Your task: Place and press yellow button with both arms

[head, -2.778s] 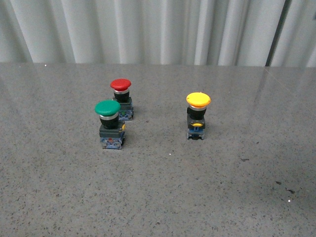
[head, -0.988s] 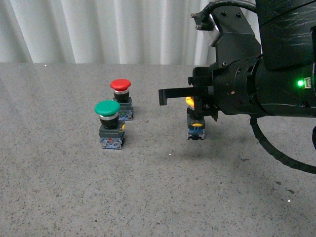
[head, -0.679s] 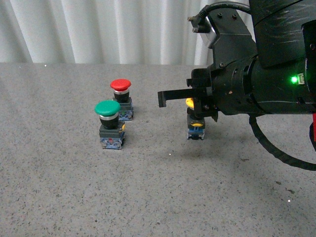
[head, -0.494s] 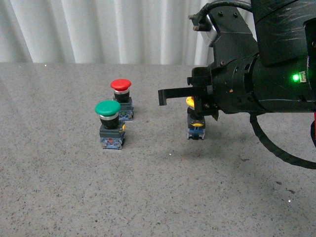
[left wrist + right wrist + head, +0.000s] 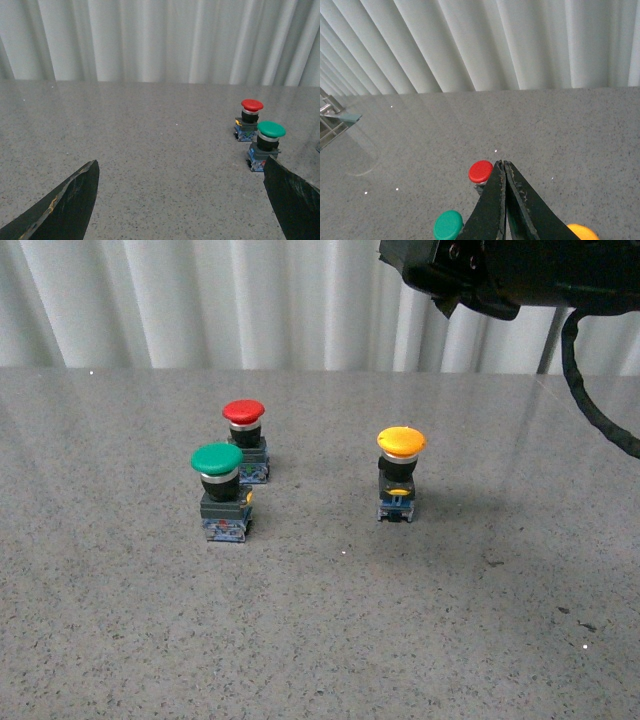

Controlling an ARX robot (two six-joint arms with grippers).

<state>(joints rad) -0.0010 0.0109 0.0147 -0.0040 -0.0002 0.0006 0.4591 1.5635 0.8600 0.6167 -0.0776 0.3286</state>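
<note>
- The grey speckled table (image 5: 320,640) fills the lower part of the front view, with a pleated white curtain (image 5: 200,300) hanging behind its far edge.
- The right arm (image 5: 510,270) now shows only as a black mass at the top right of the front view, with a black cable (image 5: 590,390) looping down from it. Earlier it hung low, right over the yellow button, with one finger jutting out sideways. It has since lifted well clear.
- The right gripper (image 5: 504,200) has its two black fingers pressed together with no gap, and nothing is held between them. In the right wrist view the tips point level and forward, past the buttons.
- The left gripper (image 5: 180,200) is spread wide, with one dark finger at each lower corner of the left wrist view and bare table between them. It holds nothing.
- The yellow button (image 5: 400,475) stands upright on the table, right of centre and well apart from the other two. It stands where it stood in the earliest picture.
- The green button (image 5: 221,490) stands just in front of the red button (image 5: 245,440), both upright on the left.
- With the arm withdrawn and the button upright, a press may well have been made. The pictures do not show contact, so that is only a judgement, and the left arm's share looks not yet done.
</note>
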